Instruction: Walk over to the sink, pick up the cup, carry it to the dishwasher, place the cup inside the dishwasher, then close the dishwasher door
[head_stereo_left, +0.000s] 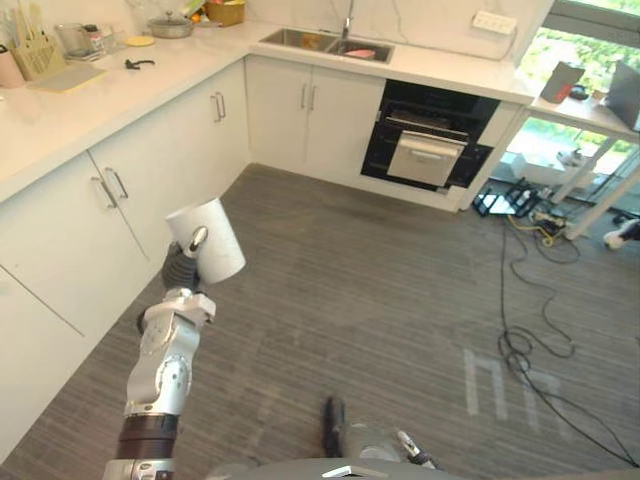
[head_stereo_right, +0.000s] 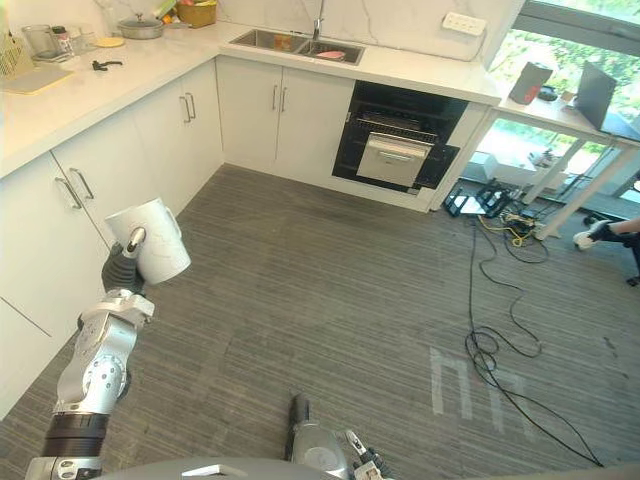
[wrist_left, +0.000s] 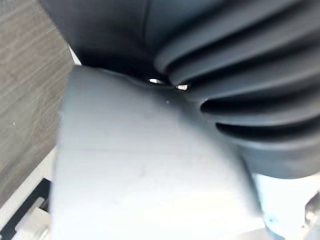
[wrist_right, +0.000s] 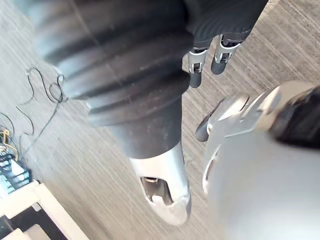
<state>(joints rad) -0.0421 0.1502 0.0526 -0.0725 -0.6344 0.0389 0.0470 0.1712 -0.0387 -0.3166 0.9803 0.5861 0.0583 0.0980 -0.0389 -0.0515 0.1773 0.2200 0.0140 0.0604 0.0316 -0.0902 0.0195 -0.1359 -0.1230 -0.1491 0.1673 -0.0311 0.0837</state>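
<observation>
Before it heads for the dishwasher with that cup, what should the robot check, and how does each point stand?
1. Grip on the cup: ok. The left hand has its fingers curled round it.
2. Cup upright: not ok. It is tilted.
3. Anything inside the cup: cannot tell.
4. Dishwasher door open: ok. It stands part open.
5. Floor to the dishwasher: ok. The cables lie off to the right.
6. Right hand free: ok. It is open and holds nothing.
</observation>
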